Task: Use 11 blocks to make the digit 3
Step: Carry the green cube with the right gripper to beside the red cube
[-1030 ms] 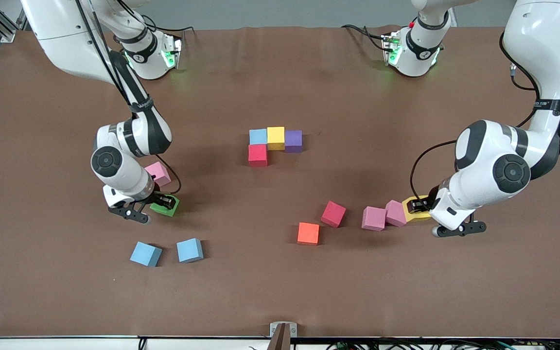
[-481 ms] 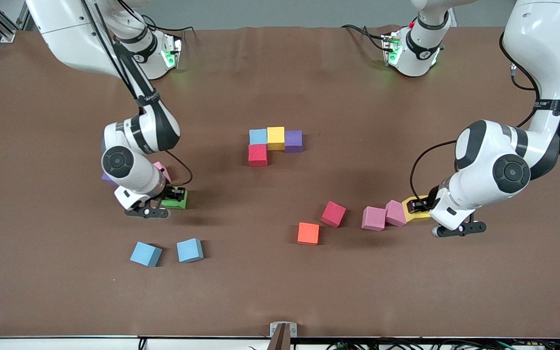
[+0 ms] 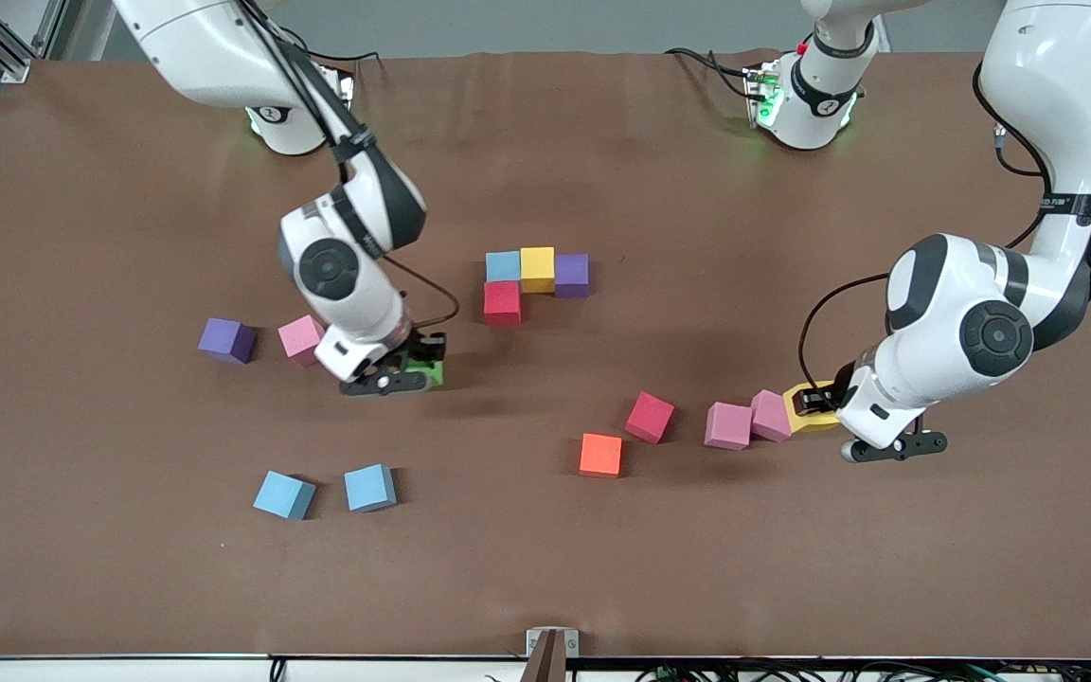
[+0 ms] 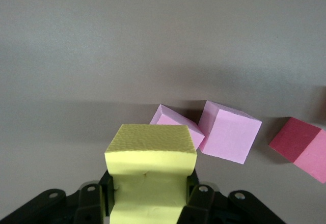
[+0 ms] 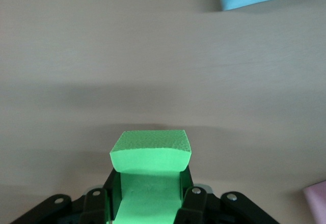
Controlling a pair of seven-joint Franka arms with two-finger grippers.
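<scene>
Four blocks touch in the middle of the table: light blue point(image 3: 503, 266), yellow point(image 3: 537, 267) and purple point(image 3: 571, 274) in a row, with red point(image 3: 502, 301) in front of the light blue one. My right gripper point(image 3: 424, 358) point(image 5: 150, 183) is shut on a green block point(image 3: 431, 372) point(image 5: 150, 150), over bare table between a pink block point(image 3: 300, 338) and that group. At the left arm's end, my left gripper point(image 3: 818, 402) point(image 4: 149, 183) is shut on a second yellow block point(image 3: 796, 417) point(image 4: 150, 147), right beside two pink blocks point(image 3: 771, 415) point(image 3: 728, 425).
Loose blocks lie around: purple point(image 3: 226, 339) beside the pink one at the right arm's end, two light blue point(image 3: 284, 494) point(image 3: 370, 487) nearer the front camera, orange point(image 3: 600, 455) and red point(image 3: 650, 417) toward the pink pair.
My right arm has carried the green block from beside the pink block toward the middle group, uncovering the loose purple block. The left arm has not moved.
</scene>
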